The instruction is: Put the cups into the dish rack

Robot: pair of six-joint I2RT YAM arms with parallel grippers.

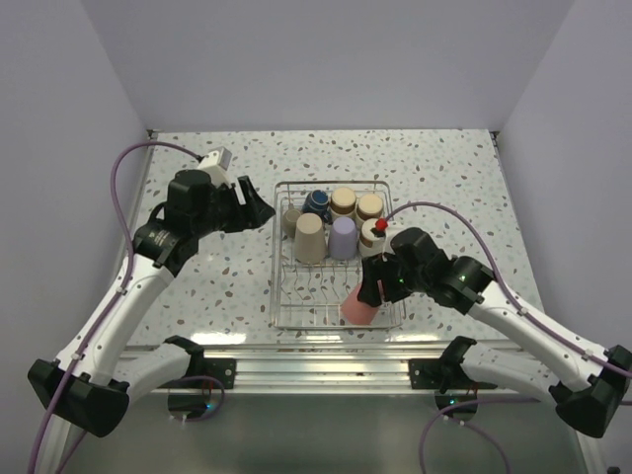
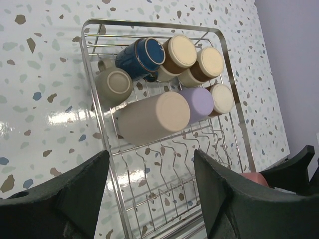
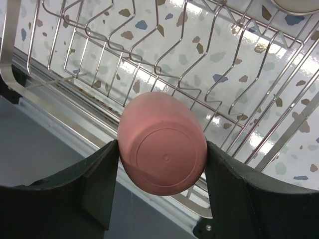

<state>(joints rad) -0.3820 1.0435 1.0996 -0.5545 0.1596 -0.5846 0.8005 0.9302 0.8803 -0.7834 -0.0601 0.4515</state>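
Trouble is most likely at the near rail of the dish rack [image 1: 276, 286]. Your right tool [image 1: 373, 286] is clenched on the coral-pink cup [image 3: 162, 149] and holds it above the rack's near right corner. In the right wrist view the cup overlaps that rail, with part of it out over the grey edge beyond the wire. If you release it here, it could strike the rail and roll out of the rack instead of settling inside.

The grip is a second worry. The pads press on a smooth, rounded wall close to the base, so the cup could slip or swivel if you swing the wrist fast. The bent tines [image 3: 164, 55] below could also catch the mouth and leave the cup leaning.

The cup is a plain matte pink with a round flat base. The base faces the wrist camera and the mouth points away, towards the wire floor. It looks light and stiff, and I see no handle.

Seven other cups already stand crowded in the far half of the rack, among them the tall beige tumbler [image 2: 154, 117], the lavender tumbler [image 2: 198, 102] and the dark blue mug [image 2: 142, 56]. The near half is bare wire.

Your left tool [image 2: 149, 169] is released and grasps nothing. It hovers over the worktop [image 1: 227, 286] beside the rack's far left corner, well apart from the right arm.
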